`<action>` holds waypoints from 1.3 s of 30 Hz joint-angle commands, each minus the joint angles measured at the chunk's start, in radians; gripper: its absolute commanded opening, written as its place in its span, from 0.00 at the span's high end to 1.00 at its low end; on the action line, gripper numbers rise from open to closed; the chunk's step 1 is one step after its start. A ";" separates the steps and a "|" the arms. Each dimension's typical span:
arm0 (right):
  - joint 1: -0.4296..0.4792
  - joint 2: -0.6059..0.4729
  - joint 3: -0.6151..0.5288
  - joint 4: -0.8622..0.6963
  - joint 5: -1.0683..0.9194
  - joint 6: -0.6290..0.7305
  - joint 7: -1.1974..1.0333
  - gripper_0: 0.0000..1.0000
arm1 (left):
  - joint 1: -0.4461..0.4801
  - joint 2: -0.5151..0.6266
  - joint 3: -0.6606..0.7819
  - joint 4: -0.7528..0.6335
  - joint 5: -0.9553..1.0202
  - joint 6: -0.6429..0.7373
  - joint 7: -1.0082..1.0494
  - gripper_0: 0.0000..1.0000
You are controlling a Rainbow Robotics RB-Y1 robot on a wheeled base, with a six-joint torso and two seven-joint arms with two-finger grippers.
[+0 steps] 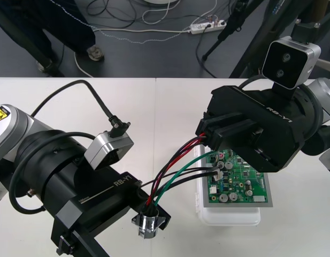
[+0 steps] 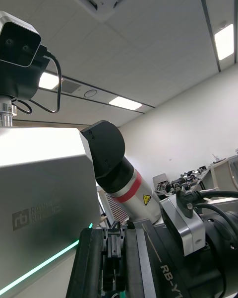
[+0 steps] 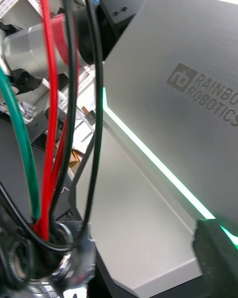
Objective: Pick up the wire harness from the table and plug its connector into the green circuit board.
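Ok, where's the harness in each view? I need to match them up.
Front view: harness strung from the socket at the left gripper up to the right gripper at the board.
Left wrist view: red, black and green wires rising from the socket.
Right wrist view: a small black piece, likely its plug, between the right gripper's fingers.
Shared landmark: the left arm's silver wrist camera, also in the right wrist view.

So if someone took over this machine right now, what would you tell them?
Left hand: open at the metal socket of the wire harness, near the table's front edge.
Right hand: over the green circuit board's far-left corner, shut on the end of the red and black wires.
Done: harness lifted, held in the right hand.
To do: plug not visibly seated; black and green wires reach the board's left edge. Check, then plug in.
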 commanded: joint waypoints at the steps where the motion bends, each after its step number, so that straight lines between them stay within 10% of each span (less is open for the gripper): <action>1: -0.025 0.005 0.010 -0.010 -0.020 -0.005 -0.026 1.00 | -0.034 -0.022 0.005 -0.033 0.024 -0.032 0.051 0.00; 39: 0.145 -0.185 -0.170 -0.010 -0.065 -0.102 -0.026 1.00 | 0.080 -0.016 0.261 -0.025 -0.070 -0.032 0.057 0.00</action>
